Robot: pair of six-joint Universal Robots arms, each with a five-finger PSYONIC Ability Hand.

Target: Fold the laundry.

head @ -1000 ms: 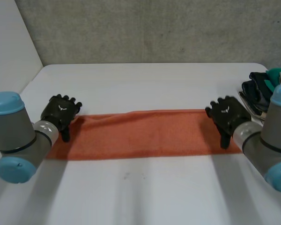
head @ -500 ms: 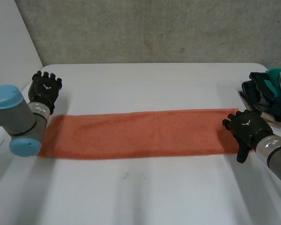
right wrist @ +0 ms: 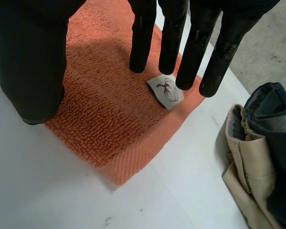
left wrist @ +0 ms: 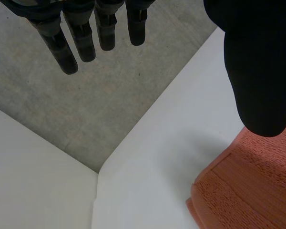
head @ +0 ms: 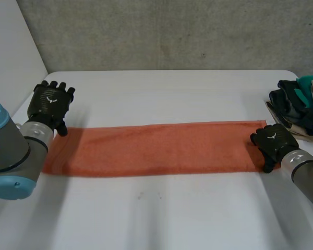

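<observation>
An orange towel (head: 156,148) lies flat in a long folded strip across the white table (head: 161,213). My left hand (head: 52,101) hovers just beyond the towel's far left corner, off the cloth. In the left wrist view that hand (left wrist: 257,71) has straight fingers and holds nothing, with the towel's corner (left wrist: 248,191) under its thumb. My right hand (head: 274,143) sits at the towel's right end. In the right wrist view its fingers (right wrist: 143,43) reach straight over the end of the towel (right wrist: 109,119), close to a white label (right wrist: 166,90), with the thumb at the near edge. The cloth lies flat and unpinched.
A pile of dark, teal and beige clothes (head: 297,104) lies at the table's right edge, just beyond the right hand, and appears beside the towel's end in the right wrist view (right wrist: 257,157). A grey wall backs the table and a white panel stands at its left.
Both hands have shifted slightly outward at the towel's two ends, and the strip now lies longer and smoother. The right hand has come down at the right end.
</observation>
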